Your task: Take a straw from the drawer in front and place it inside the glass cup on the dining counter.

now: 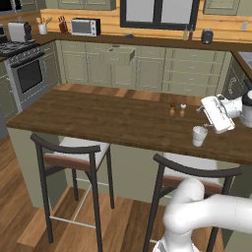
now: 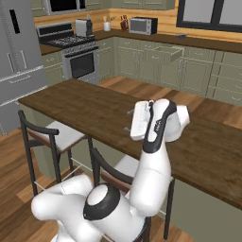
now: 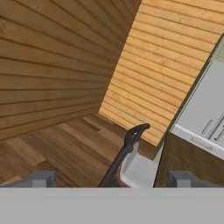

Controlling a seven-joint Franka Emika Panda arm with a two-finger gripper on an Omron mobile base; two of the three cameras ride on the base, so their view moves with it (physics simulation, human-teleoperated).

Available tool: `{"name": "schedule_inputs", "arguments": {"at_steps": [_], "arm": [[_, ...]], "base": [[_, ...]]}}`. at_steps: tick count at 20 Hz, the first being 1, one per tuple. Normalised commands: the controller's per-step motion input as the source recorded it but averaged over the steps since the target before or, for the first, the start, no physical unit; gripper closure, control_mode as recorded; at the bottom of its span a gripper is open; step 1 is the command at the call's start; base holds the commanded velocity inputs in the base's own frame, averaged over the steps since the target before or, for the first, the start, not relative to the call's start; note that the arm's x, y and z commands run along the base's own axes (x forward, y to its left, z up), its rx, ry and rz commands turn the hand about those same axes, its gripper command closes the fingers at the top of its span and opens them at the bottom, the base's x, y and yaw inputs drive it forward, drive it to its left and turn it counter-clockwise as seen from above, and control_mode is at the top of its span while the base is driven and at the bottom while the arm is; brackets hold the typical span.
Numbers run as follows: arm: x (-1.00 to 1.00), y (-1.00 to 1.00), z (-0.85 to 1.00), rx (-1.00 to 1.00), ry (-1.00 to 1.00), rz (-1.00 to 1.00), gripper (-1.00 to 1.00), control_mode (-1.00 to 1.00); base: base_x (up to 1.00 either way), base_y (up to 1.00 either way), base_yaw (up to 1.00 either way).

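Now I'm seeing my claw [image 1: 203,118] gaping wide, holding nothing — a stool [image 1: 199,136] sitting at its six o'clock, fingertips blurring.

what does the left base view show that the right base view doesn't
The left base view alone shows the glass cup standing on the dining counter, with two small shakers behind it and the hand's underside turned to the camera. The right base view alone shows the fridge at far left. Both share the counter, the open drawer in the far cabinets, the stove, the microwave and the stools.
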Motion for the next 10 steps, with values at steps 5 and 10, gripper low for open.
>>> {"name": "schedule_inputs", "arguments": {"at_steps": [5,10], "arm": [[-0.01,0.36,0.1,-0.08,0.02,-0.04,-1.0,-1.0],[0.0,0.31,0.12,-0.07,0.02,-0.06,-1.0,-1.0]], "base": [[0.0,0.0,0.0],[0.0,0.0,0.0]]}}
